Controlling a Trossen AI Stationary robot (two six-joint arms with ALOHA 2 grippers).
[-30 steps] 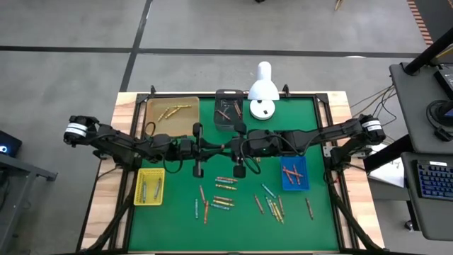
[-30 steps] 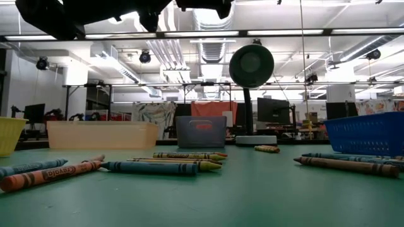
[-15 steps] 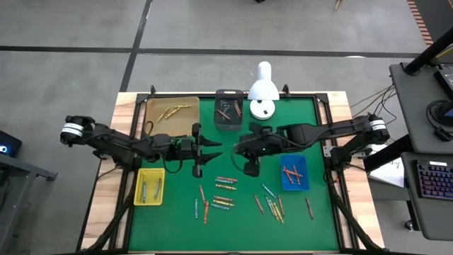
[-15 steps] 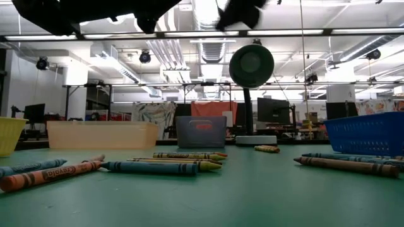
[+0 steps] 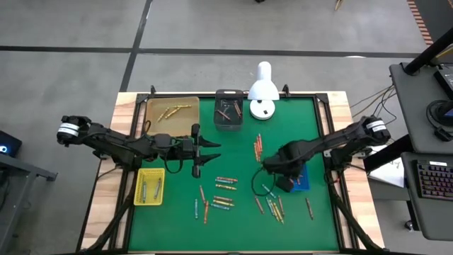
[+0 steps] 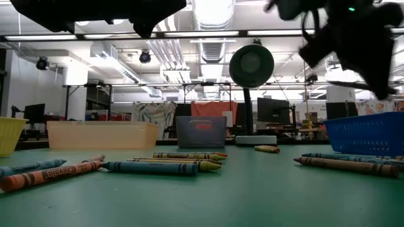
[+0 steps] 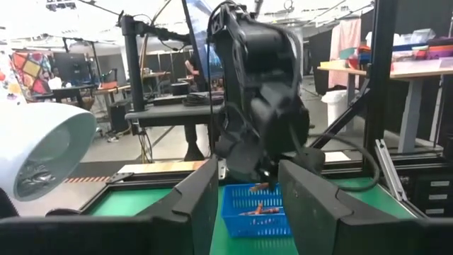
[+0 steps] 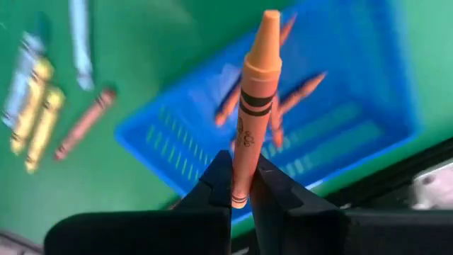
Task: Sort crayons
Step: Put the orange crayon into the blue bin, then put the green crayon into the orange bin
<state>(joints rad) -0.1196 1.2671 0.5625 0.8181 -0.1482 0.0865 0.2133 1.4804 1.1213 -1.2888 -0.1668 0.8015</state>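
Right gripper [image 8: 241,191] up over the blue tray [image 8: 340,127] at the table's [image 5: 311,113] 3 o'clock side, fingers [image 8: 212,185] clamped on an orange crayon [image 8: 253,106], tip pointing away from the wrist. Inside the blue tray, a few more orange crayons [image 8: 301,88] lying loose. Just outside the tray, toward 6 o'clock, a scatter of loose crayons [image 5: 272,205] on the green mat, more [image 5: 221,191] spread around centre and toward 7 o'clock, plus a small cluster [image 5: 257,145] just past centre toward 1 o'clock. Left gripper [image 5: 209,152] hanging above the mat at roughly 9 o'clock of centre, fingers [image 7: 198,195] part open, nothing between them. Yellow tray [image 5: 139,190] at 8 o'clock with a few crayons in it, tan tray [image 5: 152,124] at 10 o'clock holding yellowish ones, dark tray [image 5: 221,126] at 12 o'clock with reddish ones. White lamp [image 5: 262,91] right beside the dark tray, at 1 o'clock
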